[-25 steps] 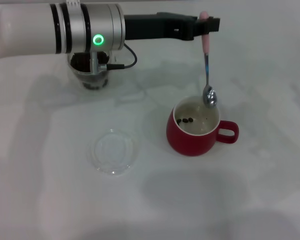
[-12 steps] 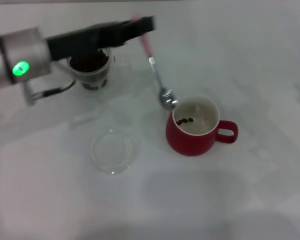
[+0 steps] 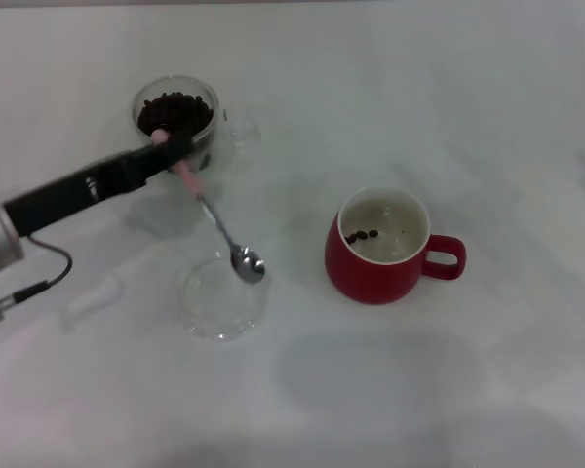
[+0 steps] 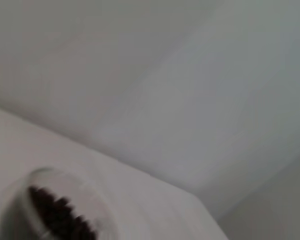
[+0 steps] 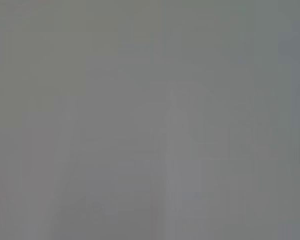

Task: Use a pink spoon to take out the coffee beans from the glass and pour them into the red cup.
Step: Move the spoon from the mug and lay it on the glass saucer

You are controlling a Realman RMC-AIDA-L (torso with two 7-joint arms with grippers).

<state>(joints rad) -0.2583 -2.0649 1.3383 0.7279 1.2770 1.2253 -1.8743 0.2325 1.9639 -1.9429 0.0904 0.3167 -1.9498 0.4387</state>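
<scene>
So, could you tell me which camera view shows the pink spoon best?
The head view: the pink spoon shows whole, held by the left gripper, its bowl over the clear saucer. The left wrist view shows only the glass of beans, and the right wrist view shows no spoon.

Glass (image 4: 55, 210) cut off by the left wrist view's edge, beans (image 4: 60, 217) blurred.
</scene>
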